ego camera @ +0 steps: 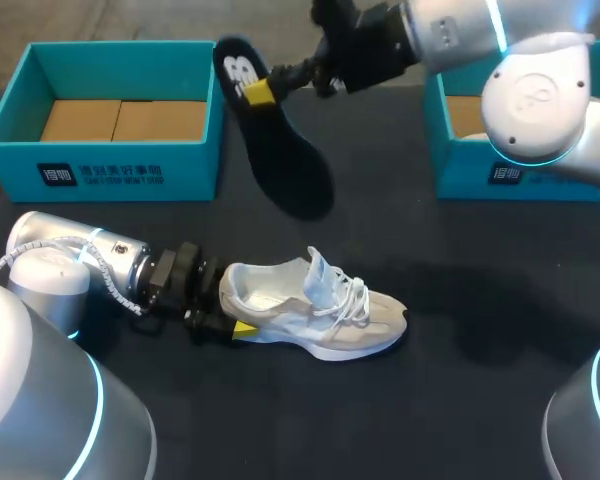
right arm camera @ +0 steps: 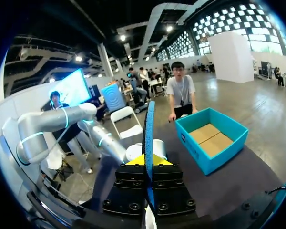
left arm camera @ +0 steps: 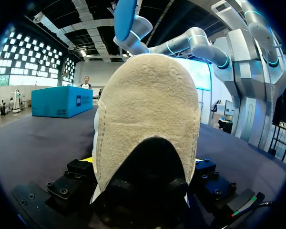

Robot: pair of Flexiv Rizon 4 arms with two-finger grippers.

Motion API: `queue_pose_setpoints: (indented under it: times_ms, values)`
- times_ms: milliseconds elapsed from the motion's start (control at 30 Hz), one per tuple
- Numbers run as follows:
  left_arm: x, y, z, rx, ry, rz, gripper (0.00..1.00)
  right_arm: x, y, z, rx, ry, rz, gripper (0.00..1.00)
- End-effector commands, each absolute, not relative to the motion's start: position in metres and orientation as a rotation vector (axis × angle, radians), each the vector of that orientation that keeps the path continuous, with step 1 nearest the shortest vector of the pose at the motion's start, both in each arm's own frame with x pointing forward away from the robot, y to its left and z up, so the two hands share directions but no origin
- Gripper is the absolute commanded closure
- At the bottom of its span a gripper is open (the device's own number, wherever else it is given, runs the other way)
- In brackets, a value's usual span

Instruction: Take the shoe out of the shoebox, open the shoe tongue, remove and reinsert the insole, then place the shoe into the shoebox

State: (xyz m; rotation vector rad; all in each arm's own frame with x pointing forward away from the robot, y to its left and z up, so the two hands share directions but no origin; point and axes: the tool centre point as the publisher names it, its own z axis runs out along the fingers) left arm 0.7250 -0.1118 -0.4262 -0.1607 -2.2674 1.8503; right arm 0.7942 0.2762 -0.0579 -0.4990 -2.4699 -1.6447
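Note:
A white and beige shoe (ego camera: 320,305) lies on its sole on the dark table, toe to the right. My left gripper (ego camera: 230,316) is at its heel. In the left wrist view the heel (left arm camera: 148,109) fills the gap between the fingers, which touch it on both sides. The black insole (ego camera: 280,140) hangs in the air above the table behind the shoe, with my right gripper (ego camera: 261,91) shut on its upper end. Seen from the right wrist, the insole (right arm camera: 149,129) stands edge-on between the yellow tips of the right gripper (right arm camera: 148,161).
A teal shoebox (ego camera: 110,165) with a cardboard floor stands at the back left. A second teal box (ego camera: 460,160) stands at the back right, under my right arm. Bare dark table lies in front of the shoe and to its right.

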Motion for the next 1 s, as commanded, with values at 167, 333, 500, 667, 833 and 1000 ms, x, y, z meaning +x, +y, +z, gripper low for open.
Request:
queue_pose_setpoints:
  times_ms: [167, 333, 500, 667, 833, 1000]
  values:
    - [0.725, -0.112, -0.427, -0.159, -2.269, 1.85, 1.0, 0.78, 0.241, -0.028, -0.546, -2.385, -1.76, 1.0]
    - [0.725, -0.112, -0.427, -0.159, -2.269, 1.85, 1.0, 0.779, 0.229, 0.001, -0.51, -2.259, -1.843, 1.0]
    - [0.725, -0.112, -0.427, -0.159, -2.269, 1.85, 1.0, 0.779, 0.223, 0.008, -0.488, -2.253, -1.841, 1.0]
    - [0.725, -0.112, -0.427, -0.159, -2.269, 1.85, 1.0, 0.779, 0.223, 0.008, -0.488, -2.253, -1.841, 1.0]
    - [0.725, -0.112, -0.427, -0.159, -2.269, 1.85, 1.0, 0.779, 0.223, 0.008, -0.488, -2.253, -1.841, 1.0]
    - [0.725, -0.112, -0.427, -0.159, -2.269, 1.85, 1.0, 0.78, 0.212, 0.022, -0.579, -2.234, -1.87, 1.0]
